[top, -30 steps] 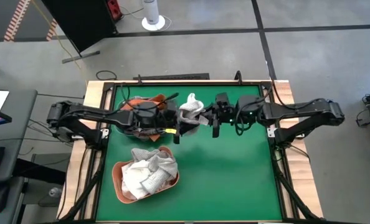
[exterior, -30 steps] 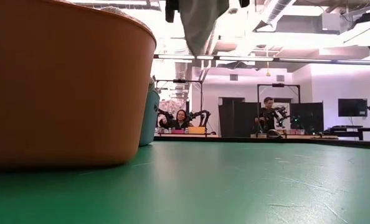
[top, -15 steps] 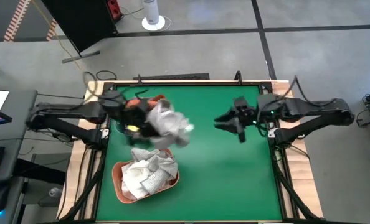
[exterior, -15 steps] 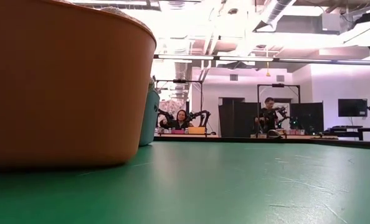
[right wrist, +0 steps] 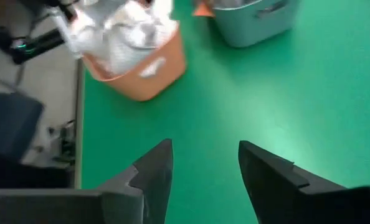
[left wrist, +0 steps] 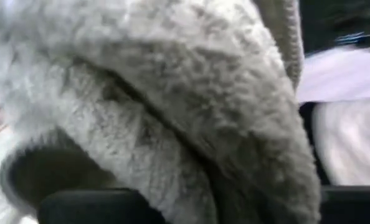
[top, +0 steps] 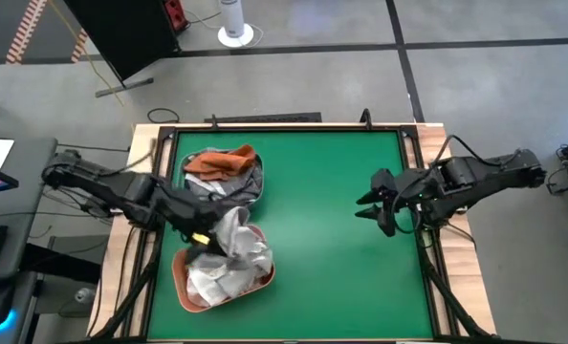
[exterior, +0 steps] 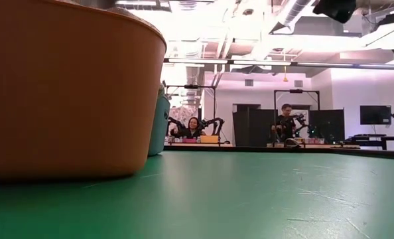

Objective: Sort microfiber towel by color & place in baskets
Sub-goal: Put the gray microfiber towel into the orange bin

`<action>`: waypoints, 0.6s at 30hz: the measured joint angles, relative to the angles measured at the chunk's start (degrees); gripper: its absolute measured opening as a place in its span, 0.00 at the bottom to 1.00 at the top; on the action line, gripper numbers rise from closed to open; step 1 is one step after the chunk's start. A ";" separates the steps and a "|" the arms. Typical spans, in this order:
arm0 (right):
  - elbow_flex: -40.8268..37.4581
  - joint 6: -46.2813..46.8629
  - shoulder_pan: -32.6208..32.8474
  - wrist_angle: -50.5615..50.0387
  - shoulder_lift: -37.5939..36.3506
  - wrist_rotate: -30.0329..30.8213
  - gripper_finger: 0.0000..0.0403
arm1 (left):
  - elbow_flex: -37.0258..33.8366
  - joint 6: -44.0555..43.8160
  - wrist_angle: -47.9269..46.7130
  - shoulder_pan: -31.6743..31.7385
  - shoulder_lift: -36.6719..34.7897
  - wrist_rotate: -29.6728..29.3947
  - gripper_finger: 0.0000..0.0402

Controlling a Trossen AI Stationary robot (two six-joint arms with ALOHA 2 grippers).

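**Left claw clenched on a pale towel over the salmon basket; right claw spread and empty**

Your left gripper [top: 206,232] sits at the table's left side, right over the far left part of the salmon basket, and it is clenched on a pale grey-white towel [top: 230,229]. That cloth hangs from the claw and drapes onto the far rim of the salmon basket [top: 181,285], touching the heap already inside. In the left wrist view you see little but the fuzzy grey pile of the held towel [left wrist: 172,99] filling the picture, pressed up against the camera.

The salmon basket stands at the near-left corner of the green table [top: 332,277], and it is piled with white and pale checked towels [top: 229,272]. Just behind it, against the left edge toward the far side, is the teal basket [top: 257,186]; it holds a rust orange towel [top: 217,161] on top of dark grey cloth [top: 229,183]. The two baskets stand close together, nearly touching.

Your right gripper [top: 378,203] hovers at the table's right edge, about midway along it, well apart from both baskets. Its fingers [right wrist: 152,171] are spread with bare green cloth showing between them, grasping nothing.

In the low view the salmon basket [exterior: 71,86] fills the left, with a sliver of the teal basket [exterior: 160,126] behind it, and people [exterior: 192,127] sit at benches far across the room.
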 joint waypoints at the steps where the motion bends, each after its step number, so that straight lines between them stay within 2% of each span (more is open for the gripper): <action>1: -0.93 0.22 0.19 0.20 -0.54 1.28 0.51 | 0.00 -0.84 -1.96 -1.16 1.16 -2.13 0.03; 7: -2.62 5.78 -0.84 -5.16 -0.94 2.97 0.49 | 0.00 -5.99 -12.03 -7.54 7.85 -9.10 0.03; 18: -2.59 8.54 -1.11 -6.40 1.40 2.43 0.49 | 0.00 -6.17 -12.32 -10.64 21.62 -12.71 0.03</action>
